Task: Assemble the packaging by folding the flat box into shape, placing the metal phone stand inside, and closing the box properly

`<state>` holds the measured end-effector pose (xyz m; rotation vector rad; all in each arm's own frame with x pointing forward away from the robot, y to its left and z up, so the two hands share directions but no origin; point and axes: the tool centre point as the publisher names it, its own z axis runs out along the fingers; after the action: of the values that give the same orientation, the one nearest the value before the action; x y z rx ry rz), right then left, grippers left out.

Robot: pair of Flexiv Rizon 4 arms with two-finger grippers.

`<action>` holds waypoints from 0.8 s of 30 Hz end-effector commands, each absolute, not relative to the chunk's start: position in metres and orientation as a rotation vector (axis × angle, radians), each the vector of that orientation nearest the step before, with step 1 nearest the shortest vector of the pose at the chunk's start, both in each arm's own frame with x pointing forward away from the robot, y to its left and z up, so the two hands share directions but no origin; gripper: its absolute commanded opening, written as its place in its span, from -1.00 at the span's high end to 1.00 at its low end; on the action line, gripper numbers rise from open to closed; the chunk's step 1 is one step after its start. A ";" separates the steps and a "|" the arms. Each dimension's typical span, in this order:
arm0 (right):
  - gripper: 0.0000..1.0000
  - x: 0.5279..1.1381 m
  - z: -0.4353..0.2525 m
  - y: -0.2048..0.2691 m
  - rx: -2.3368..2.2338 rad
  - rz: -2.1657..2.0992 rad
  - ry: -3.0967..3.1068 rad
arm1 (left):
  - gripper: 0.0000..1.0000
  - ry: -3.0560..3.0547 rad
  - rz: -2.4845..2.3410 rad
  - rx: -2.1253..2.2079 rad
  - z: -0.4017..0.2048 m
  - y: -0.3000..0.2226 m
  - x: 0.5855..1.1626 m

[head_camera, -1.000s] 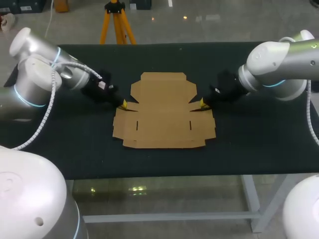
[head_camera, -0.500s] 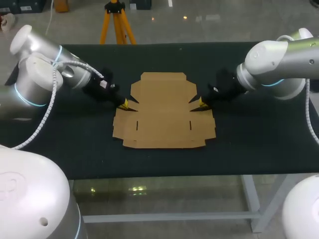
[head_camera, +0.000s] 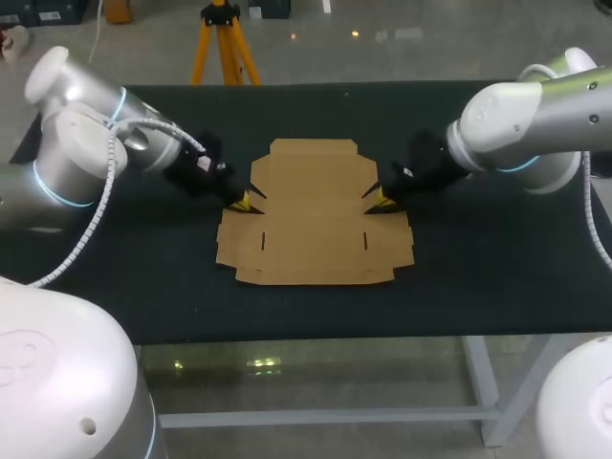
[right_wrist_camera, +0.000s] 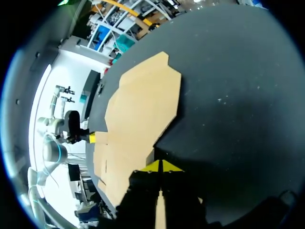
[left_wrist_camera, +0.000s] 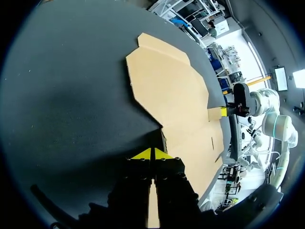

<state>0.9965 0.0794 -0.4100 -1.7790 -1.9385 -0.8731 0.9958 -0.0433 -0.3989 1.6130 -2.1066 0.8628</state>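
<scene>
Dark table (head_camera: 478, 277), head view: flat box (head_camera: 311, 215) lies unfolded mid-table. Left gripper (head_camera: 244, 202) sits at its left side notch, right gripper (head_camera: 378, 199) at the right notch. Folding looks barely begun, small side flaps at the notches coming up; next move likely needs the tips to go on folding them up and inward.

Left wrist view: left gripper (left_wrist_camera: 151, 154) tips closed on the small left flap, box (left_wrist_camera: 176, 95) notch corner just ahead.

Right wrist view: right gripper (right_wrist_camera: 160, 166) likewise closed on the small right flap, box (right_wrist_camera: 138, 114) edge just ahead.
</scene>
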 end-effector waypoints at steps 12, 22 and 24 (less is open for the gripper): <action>1.00 0.993 -0.406 0.090 -1.825 -0.834 -1.979 | 1.00 -2.226 0.816 1.665 -0.386 -0.059 0.988; 1.00 0.990 -0.400 0.099 -1.881 -0.796 -2.008 | 1.00 -2.307 0.796 1.667 -0.383 -0.070 0.984; 1.00 0.990 -0.400 0.102 -1.895 -0.785 -2.021 | 1.00 -2.312 0.796 1.667 -0.383 -0.071 0.984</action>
<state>0.9917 0.0964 -0.4012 -1.8565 -1.9979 -0.8134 0.9851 -0.0677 -0.3847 1.6483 -2.2979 0.8156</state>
